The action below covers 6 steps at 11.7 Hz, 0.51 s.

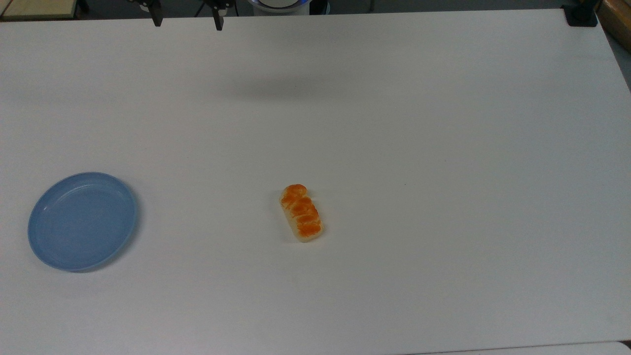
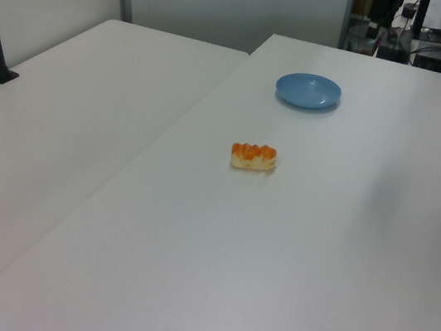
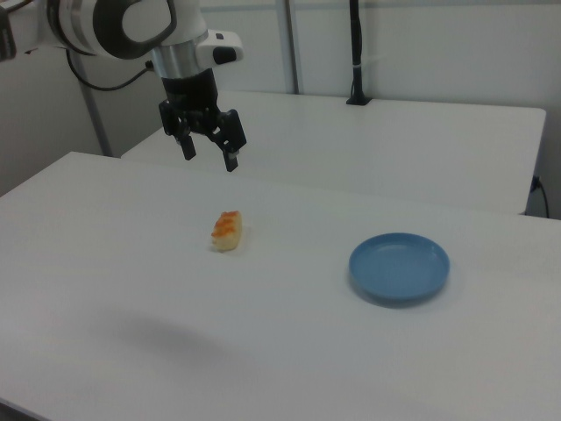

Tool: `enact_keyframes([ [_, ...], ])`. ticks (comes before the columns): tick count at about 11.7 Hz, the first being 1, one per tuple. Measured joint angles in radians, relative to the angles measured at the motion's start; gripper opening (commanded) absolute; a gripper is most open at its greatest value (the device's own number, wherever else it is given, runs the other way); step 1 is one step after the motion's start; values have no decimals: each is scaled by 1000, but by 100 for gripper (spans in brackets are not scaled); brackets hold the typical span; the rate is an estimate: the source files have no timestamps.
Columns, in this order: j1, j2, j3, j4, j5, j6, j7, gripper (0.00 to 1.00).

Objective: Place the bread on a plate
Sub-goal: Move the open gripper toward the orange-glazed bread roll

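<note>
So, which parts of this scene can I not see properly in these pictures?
- The gripper: in the top view the picture's upper edge cuts it off, leaving two fingertips. The right view shows it open.
- The arm: cut off by the right view's left edge.
- The bread: its underside is hidden, as it lies on the table.
- The plate: its near inner wall is hidden behind its raised rim in the left view.

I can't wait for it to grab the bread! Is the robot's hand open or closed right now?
Gripper: open, fingers spread apart, holding nothing, up in the air above the table.
</note>
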Motion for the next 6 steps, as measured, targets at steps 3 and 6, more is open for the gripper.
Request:
enact_keyframes([
  [3,10,1,0,-1,0,-2,0,100],
  [6,31,1,0,-4,0,-27,0,100],
])
